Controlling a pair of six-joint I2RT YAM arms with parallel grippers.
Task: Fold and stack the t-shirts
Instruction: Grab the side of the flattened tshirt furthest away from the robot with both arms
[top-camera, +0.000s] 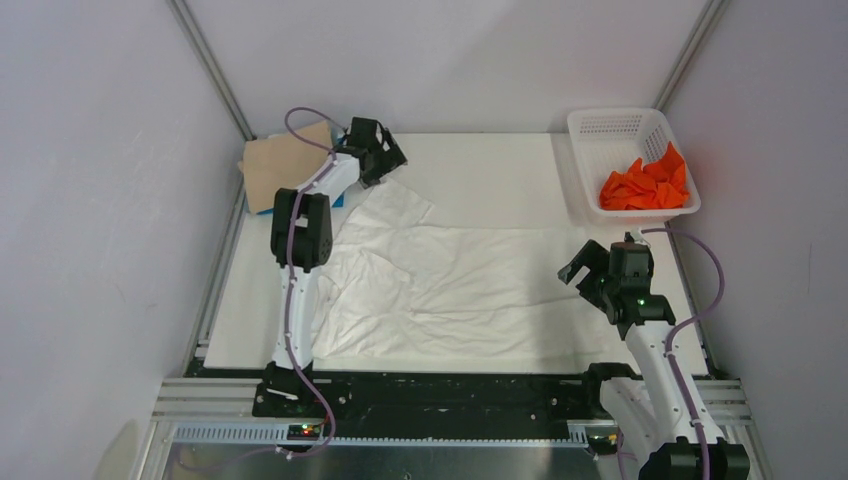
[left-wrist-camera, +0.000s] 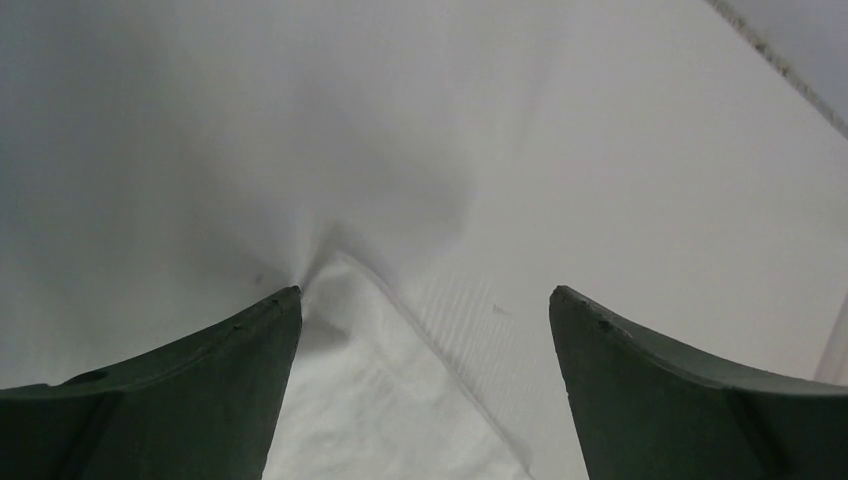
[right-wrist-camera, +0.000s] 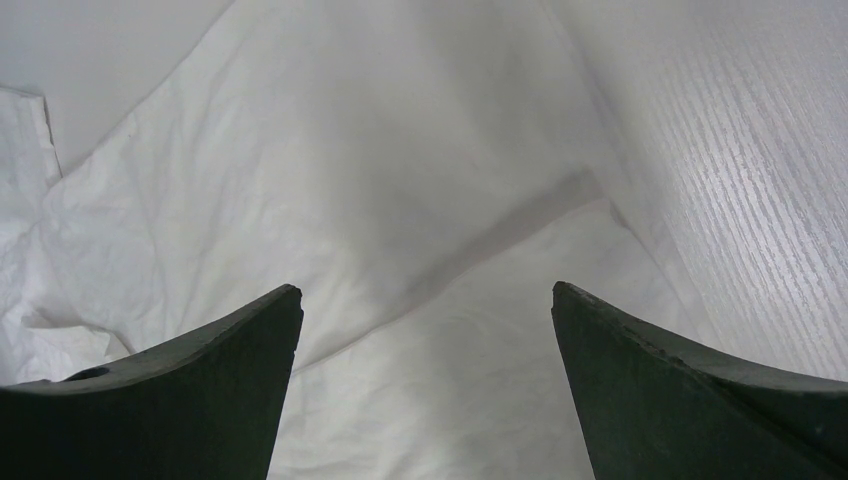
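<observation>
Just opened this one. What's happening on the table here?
Two robot arms are working on a white t-shirt spread out and wrinkled on the table. The left gripper is open at the shirt's far-left corner, and the right gripper is open over its right edge. Neither has closed on cloth. A folded beige t-shirt lies at the far left with a sliver of blue cloth at its edge. An orange t-shirt sits crumpled in the white basket.

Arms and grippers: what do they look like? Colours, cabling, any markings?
The left arm and right arm match: white links, black joint housings, and a lilac cable running alongside. The right arm has a green indicator light. The left gripper and right gripper have dark, curved fingers tapering to blunt tips. No markings are legible.
</observation>
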